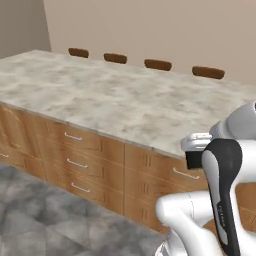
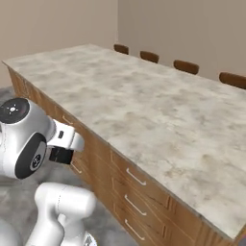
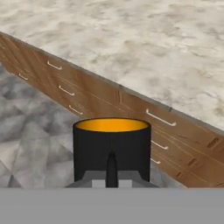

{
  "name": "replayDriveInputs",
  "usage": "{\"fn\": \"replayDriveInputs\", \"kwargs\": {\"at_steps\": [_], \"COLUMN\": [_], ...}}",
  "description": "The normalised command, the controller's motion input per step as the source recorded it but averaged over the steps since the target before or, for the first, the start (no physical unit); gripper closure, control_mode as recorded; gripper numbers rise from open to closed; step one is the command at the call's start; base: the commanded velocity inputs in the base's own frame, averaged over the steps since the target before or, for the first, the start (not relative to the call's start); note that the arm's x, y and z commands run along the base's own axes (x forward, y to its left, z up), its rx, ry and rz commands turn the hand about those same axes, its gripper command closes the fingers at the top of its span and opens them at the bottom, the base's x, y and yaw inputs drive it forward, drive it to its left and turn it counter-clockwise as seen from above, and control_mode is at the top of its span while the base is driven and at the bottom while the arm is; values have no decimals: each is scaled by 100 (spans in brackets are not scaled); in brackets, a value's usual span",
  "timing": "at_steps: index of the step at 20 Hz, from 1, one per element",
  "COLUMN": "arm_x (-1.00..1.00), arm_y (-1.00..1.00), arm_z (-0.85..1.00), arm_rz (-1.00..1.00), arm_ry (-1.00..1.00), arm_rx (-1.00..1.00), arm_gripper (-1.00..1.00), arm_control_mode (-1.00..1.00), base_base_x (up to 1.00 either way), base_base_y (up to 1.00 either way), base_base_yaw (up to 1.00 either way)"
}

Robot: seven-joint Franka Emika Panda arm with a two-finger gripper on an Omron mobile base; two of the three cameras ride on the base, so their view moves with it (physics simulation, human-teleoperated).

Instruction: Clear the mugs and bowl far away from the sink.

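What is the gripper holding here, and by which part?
The gripper holds the black mug with orange-yellow inside, upright, clamped by its handle.

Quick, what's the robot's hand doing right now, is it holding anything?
Hand: closed on the black mug, held upright in front of the wooden drawers, short of the marble counter.
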Motion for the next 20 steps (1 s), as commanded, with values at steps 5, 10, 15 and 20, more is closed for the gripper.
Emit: {"fn": "replayDriveInputs", "kwargs": {"at_steps": [5,10,15,20], "arm_x": [0,0,0,0], "arm_y": [0,0,0,0], "arm_z": [0,0,0,0], "arm_rz": [0,0,0,0], "arm_ry": [0,0,0,0], "arm_rx": [0,0,0,0], "arm_gripper": [100,100,100,100], "arm_control_mode": [100,100,100,100], "base_base_x": [100,100,69,50], "base_base_y": [0,1,0,-5], "base_base_yaw": [-28,-57,-29,-14]}}
